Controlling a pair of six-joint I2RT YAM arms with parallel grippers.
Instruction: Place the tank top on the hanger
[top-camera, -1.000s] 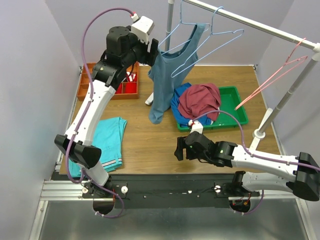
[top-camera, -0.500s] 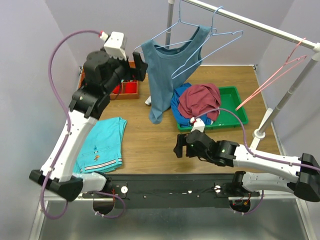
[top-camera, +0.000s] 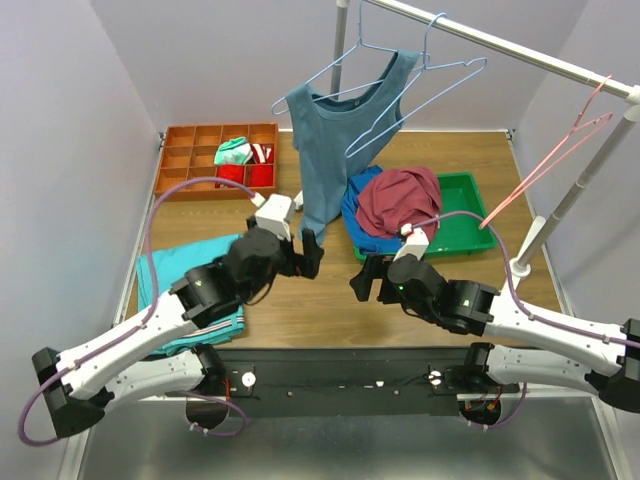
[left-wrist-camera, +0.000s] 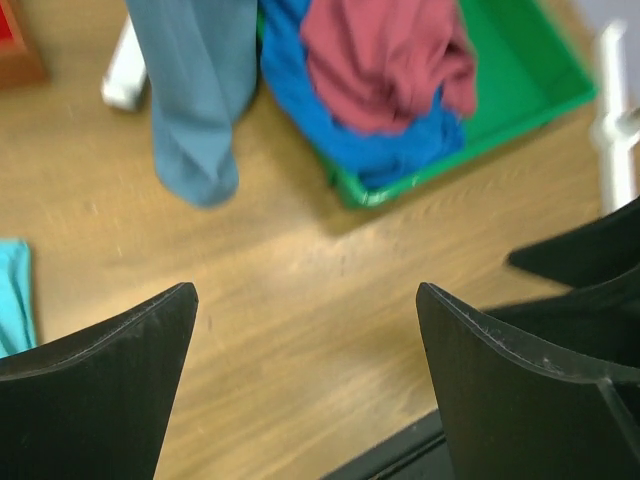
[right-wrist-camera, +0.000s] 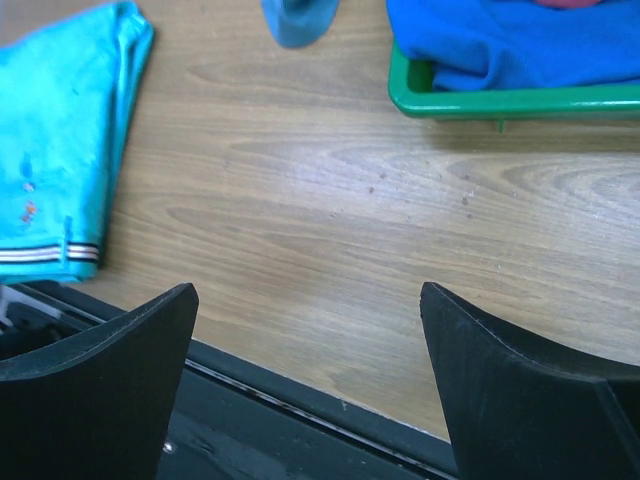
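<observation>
Hovering low over the wooden table (top-camera: 300, 300), just past the near edge, the left gripper (top-camera: 310, 255) and the right gripper (top-camera: 365, 280) both stand with jaws spread wide and nothing between them; each wrist view shows only bare wood between the fingers. Beyond them sits the green tray (top-camera: 480, 215) holding the maroon shirt (top-camera: 400, 200) and the royal-blue garment (top-camera: 360, 215), with a turquoise garment (top-camera: 165, 270) lying off to the left. Farther back, the tank top (top-camera: 335, 130) hangs from the light-blue wire hanger (top-camera: 320, 70), whose hook is over the rail (top-camera: 500, 40). Its hem reaches down near the table. The placing looks essentially done. The top sits skewed, one strap riding higher, so at most a straightening seems left; whether both straps are properly seated I cannot tell.
</observation>
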